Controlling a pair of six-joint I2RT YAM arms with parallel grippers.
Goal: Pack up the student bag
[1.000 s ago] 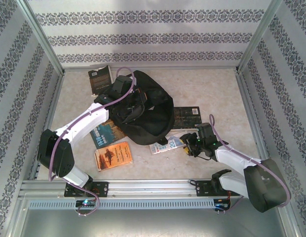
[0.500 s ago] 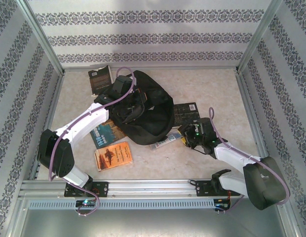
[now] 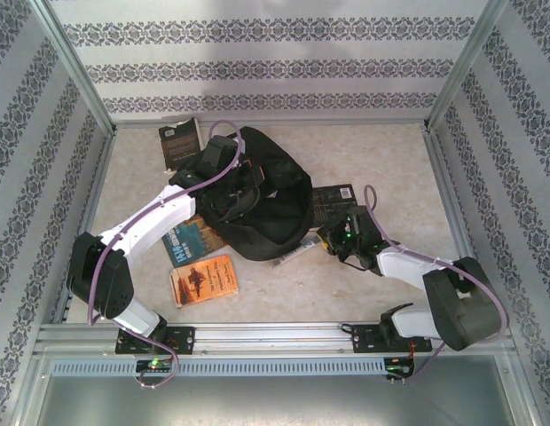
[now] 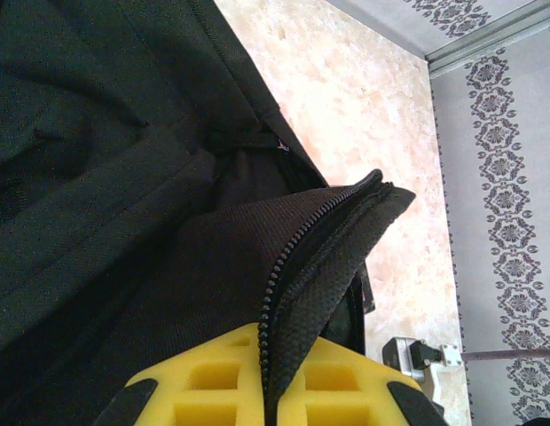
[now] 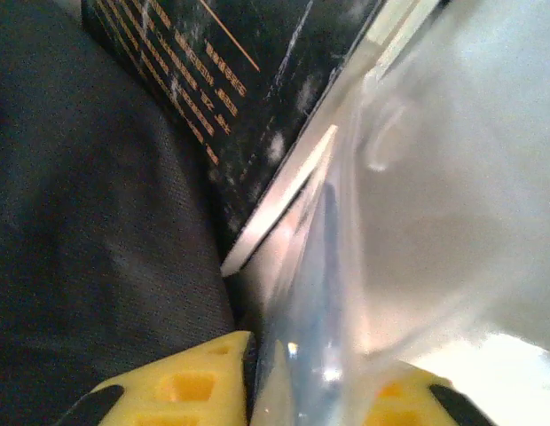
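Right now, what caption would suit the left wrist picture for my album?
Left hand pinching the zippered edge of the student bag, pale table beyond.

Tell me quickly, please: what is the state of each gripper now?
Left gripper: closed on the zipper edge of the large black soft fabric backpack.
Right gripper: still closing on a clear thin plastic pouch.

Teal book (image 3: pixel 180 241): far part hidden under the backpack (image 3: pixel 275 209) and left arm (image 3: pixel 160 217). Black book (image 3: pixel 335 202): near edge covered by the right arm (image 3: pixel 404 264). Clear plastic sleeve (image 5: pixel 417 177): blurred, contents unreadable. Left fingers (image 4: pixel 213 386): cut off by the bottom edge.
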